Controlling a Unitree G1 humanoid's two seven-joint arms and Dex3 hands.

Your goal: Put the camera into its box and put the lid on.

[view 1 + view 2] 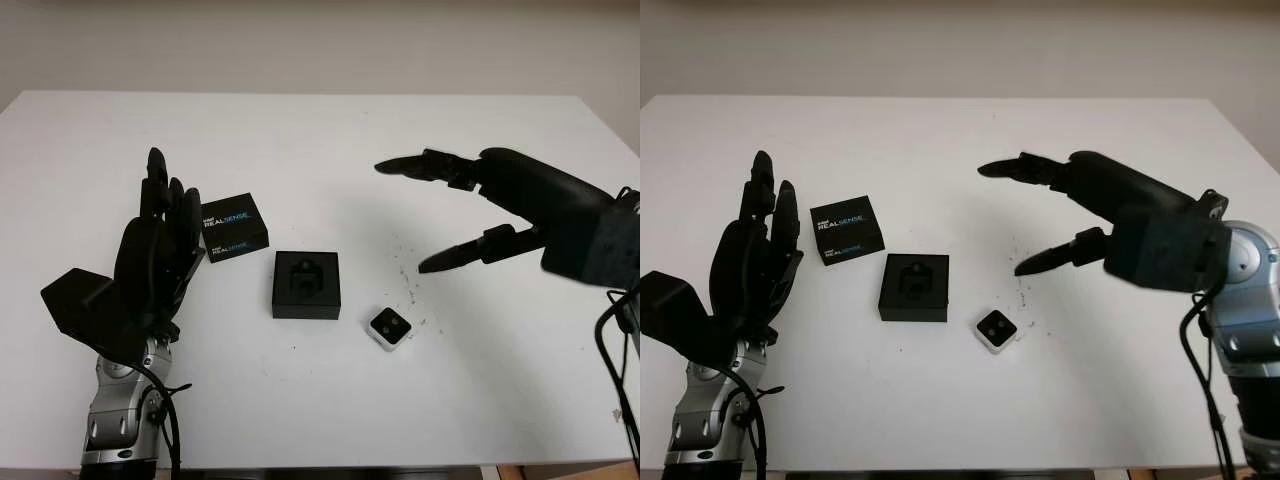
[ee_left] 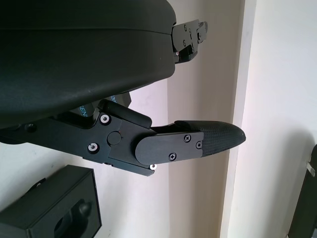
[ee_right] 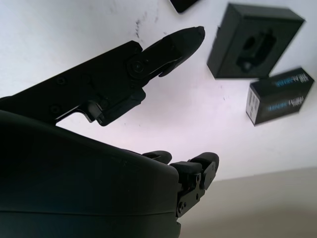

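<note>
Right hand (image 1: 440,215): open, holding nothing, raised above the table (image 1: 500,400).
Left hand (image 1: 160,250): open, empty, upright just beside the lid (image 1: 234,226).
Box (image 1: 306,284): open, between the 2 hands.
Camera (image 1: 389,327): below and just inside the right fingertips; I judge a straight descent and pinch on its sides works best.
Obstruction: none near the camera.

Matt black on smooth white
Desk (image 1: 300,400) smooth, white; box (image 1: 306,285) and lid (image 1: 234,227) matt black card; camera (image 1: 388,328) white plastic, glossy dark face.
</note>
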